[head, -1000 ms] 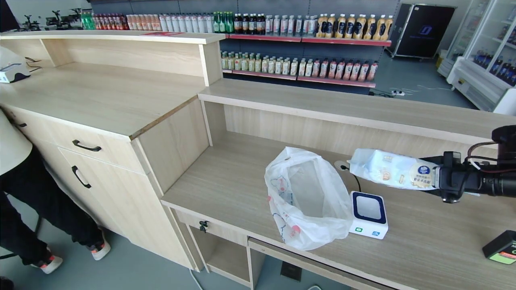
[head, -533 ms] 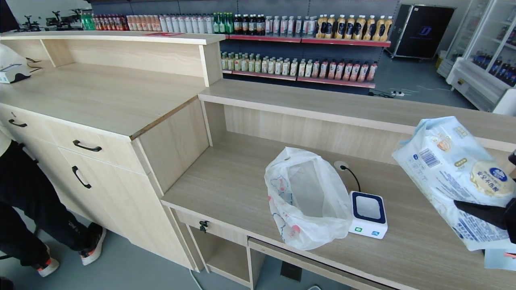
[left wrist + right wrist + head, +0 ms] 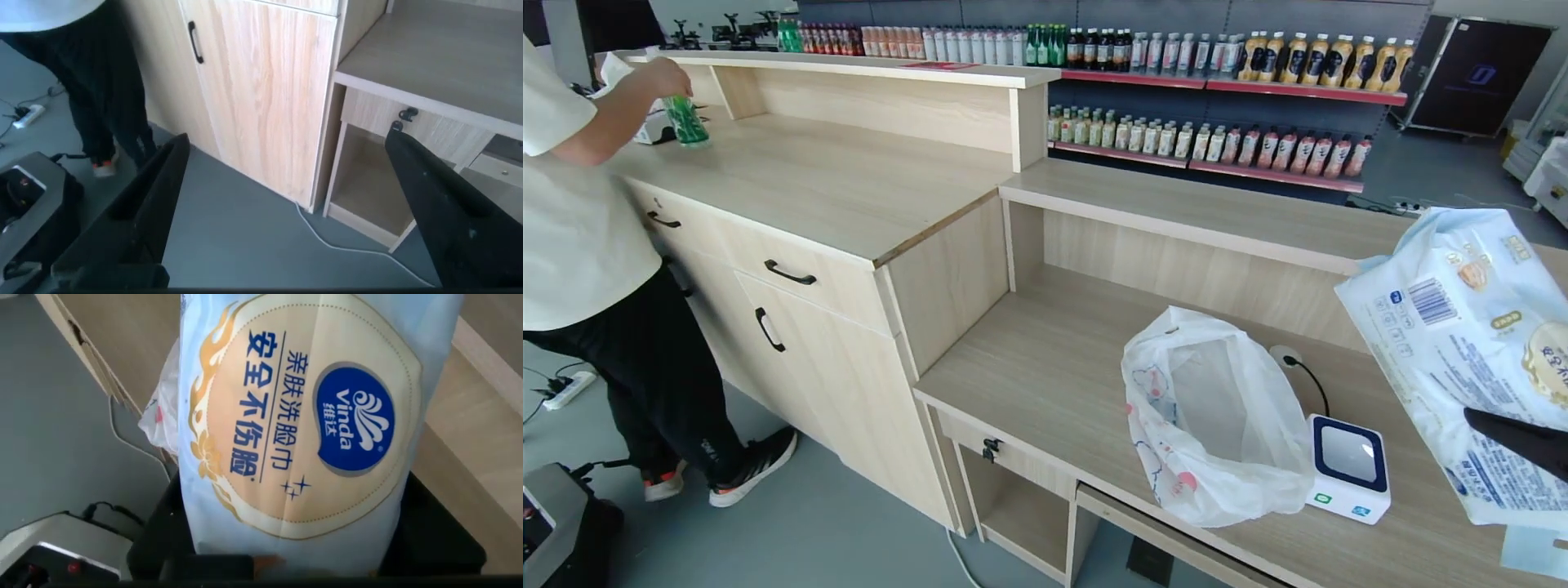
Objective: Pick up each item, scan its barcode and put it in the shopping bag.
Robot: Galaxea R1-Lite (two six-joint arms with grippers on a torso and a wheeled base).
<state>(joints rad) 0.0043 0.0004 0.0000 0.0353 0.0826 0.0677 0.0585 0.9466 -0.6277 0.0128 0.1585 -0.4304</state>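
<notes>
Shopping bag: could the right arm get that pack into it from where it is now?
Probably yes. The right gripper holds the pack in the air beside the shopping bag, whose mouth gapes open; only the low scanner sits between them.

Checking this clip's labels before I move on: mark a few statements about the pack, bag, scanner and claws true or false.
1. The right claw grips the pale blue pack in the air. True.
2. The pack lies inside the shopping bag. False: it hangs right of the bag.
3. The scanner stands on the counter beside the bag. True.
4. The left claw is shut on a bottle. False: it is open and empty.
5. The pack's barcode faces down. False: it faces up, toward the head camera.
</notes>
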